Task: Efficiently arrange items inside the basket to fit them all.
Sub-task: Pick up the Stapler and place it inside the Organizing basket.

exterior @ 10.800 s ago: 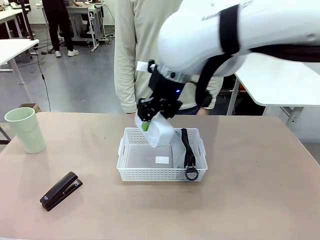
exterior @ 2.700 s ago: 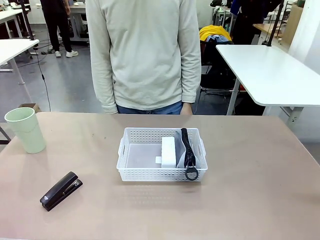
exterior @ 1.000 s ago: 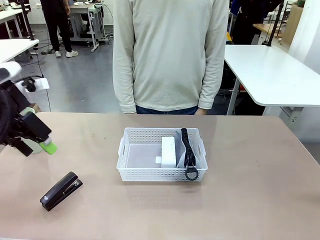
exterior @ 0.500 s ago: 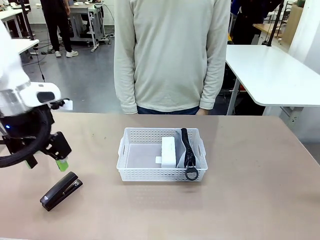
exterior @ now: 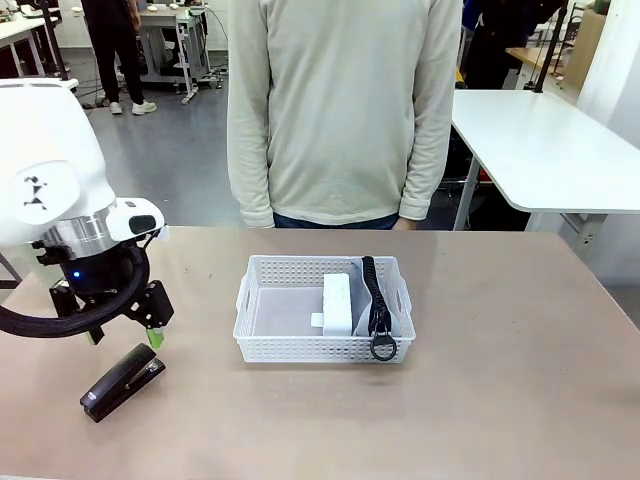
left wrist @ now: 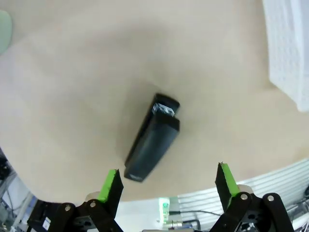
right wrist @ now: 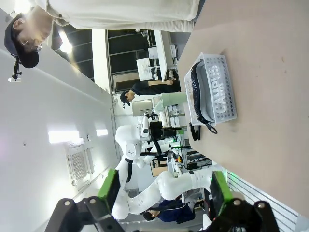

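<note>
1. Surface (exterior: 500, 380): a tan tabletop that carries all of the task's things. A person (exterior: 340, 110) in a pale long-sleeved top stands at its far edge, behind the basket, with both arms hanging down.

2. Left arm (exterior: 50, 190): it comes in over the left part of the surface. The left gripper (exterior: 122, 335) points down, just above the far end of the stapler. In the left wrist view its jaws are spread wide and hold nothing. The stapler lies below, between the two green pads (left wrist: 111, 186), nearer to one of them. No contact shows.

3. Basket (exterior: 320, 348): white with perforated walls, at the middle of the surface. Its left half is bare.

4. Pouch (exterior: 397, 318): grey, standing on its long edge against the right wall of the basket. The black zipper is on top, and the ring hangs over the near right corner. The right wrist view shows "CAMPUS" through the wall.

5. White box (exterior: 337, 303): upright inside the basket, touching the left side of the pouch.

6. Stapler (exterior: 122, 382): black and closed, lying flat at the near left of the surface. It is outside the basket and well apart from it.

7. Cup (left wrist: 3, 29): a pale green sliver at the edge of the left wrist view, apart from the stapler.

8. Right gripper (right wrist: 164, 188): jaws fully apart and empty, well apart from the basket.
</note>
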`<action>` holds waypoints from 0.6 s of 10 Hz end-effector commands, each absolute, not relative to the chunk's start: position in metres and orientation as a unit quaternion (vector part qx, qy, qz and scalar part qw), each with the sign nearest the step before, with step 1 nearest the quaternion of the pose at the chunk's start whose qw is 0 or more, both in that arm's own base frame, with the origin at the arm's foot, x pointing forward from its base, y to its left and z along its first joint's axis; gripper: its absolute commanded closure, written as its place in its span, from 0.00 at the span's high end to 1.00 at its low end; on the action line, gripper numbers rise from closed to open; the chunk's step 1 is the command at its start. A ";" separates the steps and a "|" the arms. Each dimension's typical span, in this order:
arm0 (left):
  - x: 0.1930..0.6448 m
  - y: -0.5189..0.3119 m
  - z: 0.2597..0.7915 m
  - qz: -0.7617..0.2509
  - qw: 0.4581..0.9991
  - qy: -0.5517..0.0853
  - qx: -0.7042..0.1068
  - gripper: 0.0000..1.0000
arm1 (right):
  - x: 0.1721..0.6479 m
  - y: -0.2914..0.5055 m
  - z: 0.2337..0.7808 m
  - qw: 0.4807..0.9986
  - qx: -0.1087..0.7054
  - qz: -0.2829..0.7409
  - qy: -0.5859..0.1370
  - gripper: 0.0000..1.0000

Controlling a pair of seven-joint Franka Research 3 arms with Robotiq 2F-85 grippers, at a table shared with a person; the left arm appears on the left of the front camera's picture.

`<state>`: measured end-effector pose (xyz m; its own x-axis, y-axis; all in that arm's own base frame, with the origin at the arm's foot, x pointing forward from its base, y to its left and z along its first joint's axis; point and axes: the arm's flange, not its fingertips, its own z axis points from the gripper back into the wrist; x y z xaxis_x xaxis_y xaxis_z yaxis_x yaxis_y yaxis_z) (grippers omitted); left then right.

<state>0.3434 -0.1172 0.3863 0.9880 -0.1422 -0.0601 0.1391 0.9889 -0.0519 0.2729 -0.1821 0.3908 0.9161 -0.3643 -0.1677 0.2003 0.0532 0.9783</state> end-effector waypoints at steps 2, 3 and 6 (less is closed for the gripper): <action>0.343 -0.117 0.386 -0.071 0.997 0.032 -0.024 1.00 | 0.272 -0.183 0.393 0.719 0.665 -0.186 -0.072 1.00; 0.343 -0.117 0.386 -0.071 0.997 0.032 -0.024 1.00 | 0.272 -0.183 0.393 0.719 0.665 -0.186 -0.072 1.00; 0.348 -0.118 0.381 -0.078 0.996 0.030 -0.021 1.00 | 0.272 -0.183 0.393 0.719 0.665 -0.186 -0.072 1.00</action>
<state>0.3464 -0.1181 0.3829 0.9858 -0.1589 -0.0544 0.1564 0.9865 -0.0478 0.2729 -0.1821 0.3908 0.9161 -0.3643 -0.1677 0.2003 0.0533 0.9783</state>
